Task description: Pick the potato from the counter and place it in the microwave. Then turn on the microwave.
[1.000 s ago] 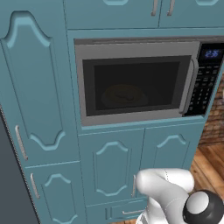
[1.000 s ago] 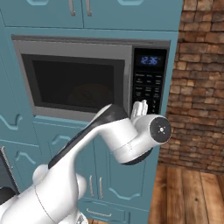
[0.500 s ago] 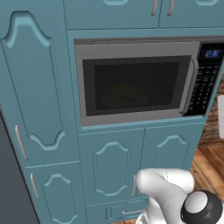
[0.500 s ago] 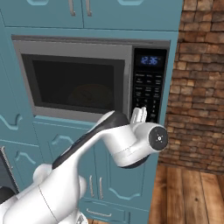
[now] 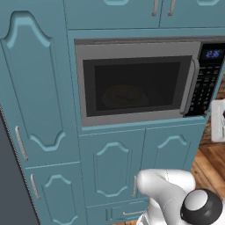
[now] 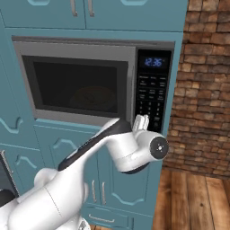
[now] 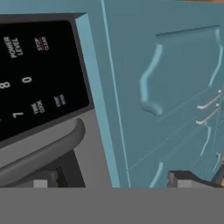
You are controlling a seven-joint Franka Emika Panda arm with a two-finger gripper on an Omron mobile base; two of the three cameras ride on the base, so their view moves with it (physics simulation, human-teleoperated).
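The microwave (image 5: pixel 136 83) fills the middle of the left picture with its door shut, and a round brown shape behind the glass may be the potato (image 5: pixel 124 96), so the open, empty gripper (image 6: pixel 141 121) sits at the lower right, by the keypad (image 6: pixel 151 101), likely to press start.

Teal cabinet wall (image 5: pixel 39 110) seen as the carrying structure; the microwave (image 5: pixel 136 83) is set into a recess in it, door shut. Above the microwave, upper cabinet doors (image 5: pixel 132 13) with metal pulls are seen. Below the microwave, two lower panelled doors (image 5: pixel 140 162) are fitted side by side. Left of the microwave, a tall panelled door with a vertical pull. Right of the microwave, a brick wall (image 6: pixel 204 90) is met by wooden plank floor (image 6: pixel 193 197).
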